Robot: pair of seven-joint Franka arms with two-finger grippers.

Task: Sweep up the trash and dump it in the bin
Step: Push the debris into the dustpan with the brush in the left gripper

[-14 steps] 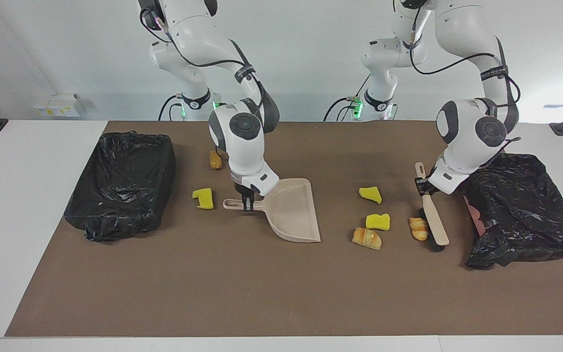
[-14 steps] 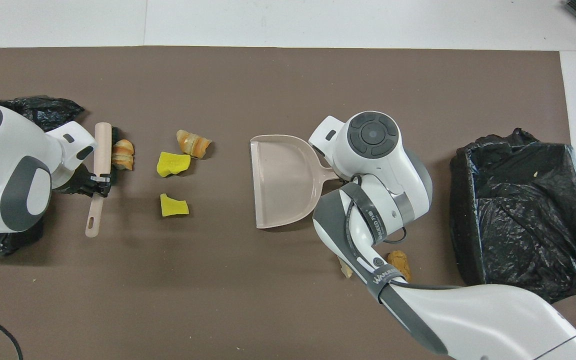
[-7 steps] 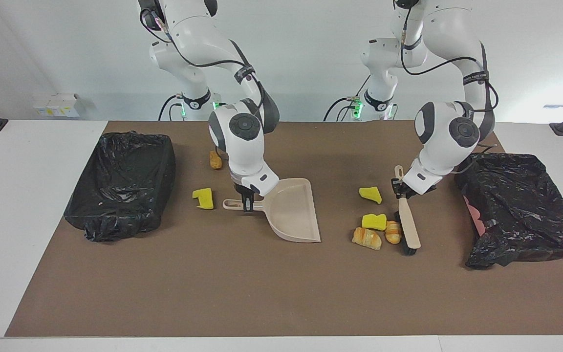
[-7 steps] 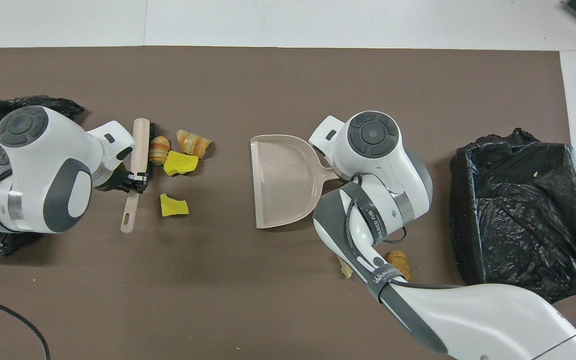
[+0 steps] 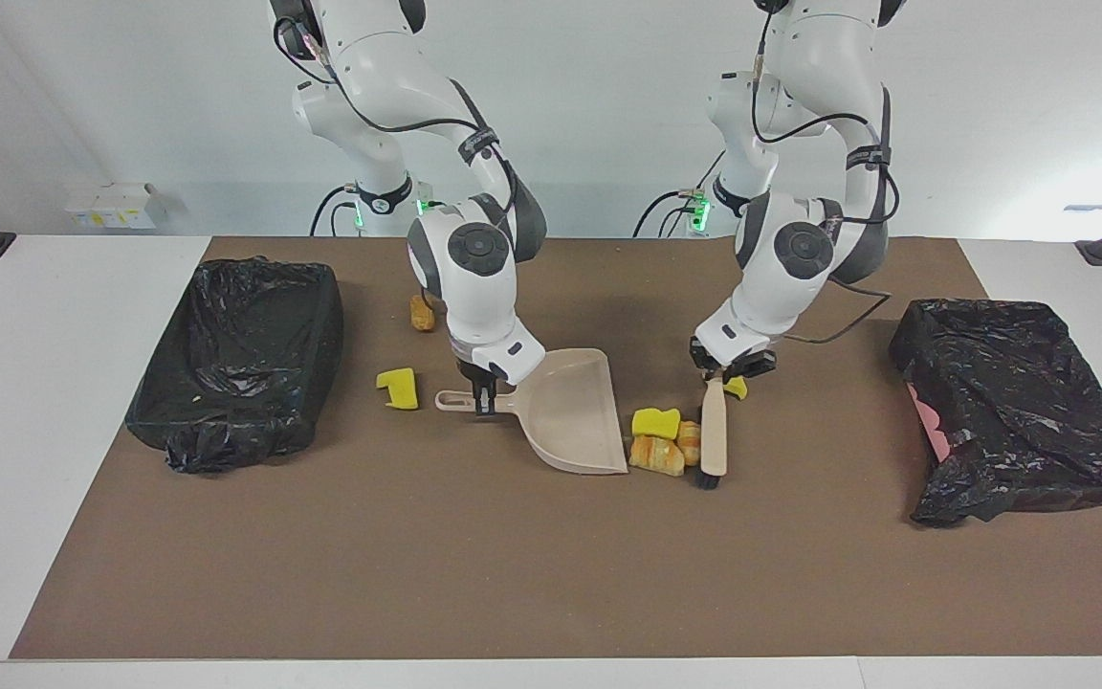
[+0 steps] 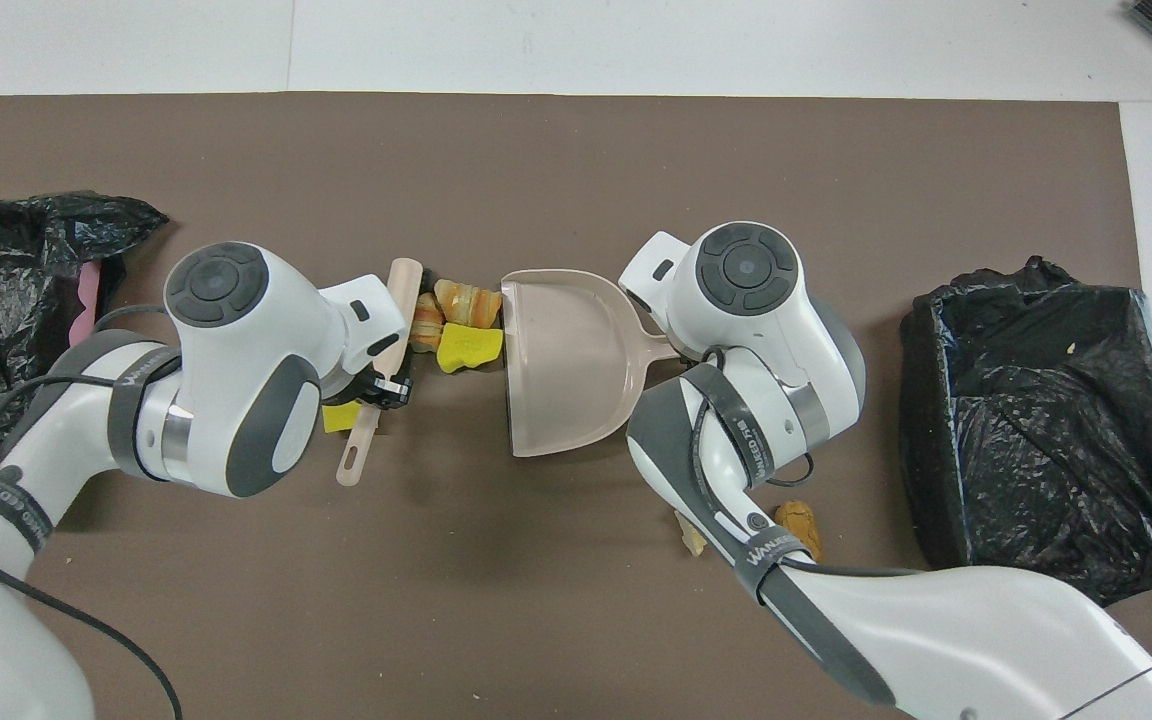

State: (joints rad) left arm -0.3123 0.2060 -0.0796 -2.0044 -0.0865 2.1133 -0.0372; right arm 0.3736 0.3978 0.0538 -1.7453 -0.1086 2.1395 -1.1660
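Trash [image 5: 658,442] is now bunching against the dustpan [image 5: 575,411] lip, pushed there by the brush [image 5: 713,435] pinched in the left gripper [image 5: 729,368], while the right gripper [image 5: 485,398] is pinching the dustpan handle.

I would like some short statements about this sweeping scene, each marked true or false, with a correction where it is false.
1. The left gripper is shut on the brush. True.
2. The dustpan already holds two trash pieces. False: its pan is empty; three pieces lie at its open edge.
3. The right gripper is shut on the dustpan's handle. True.
4. Every yellow sponge piece lies beside the brush. False: one yellow piece lies toward the right arm's end, between the dustpan's handle and a black-lined bin.
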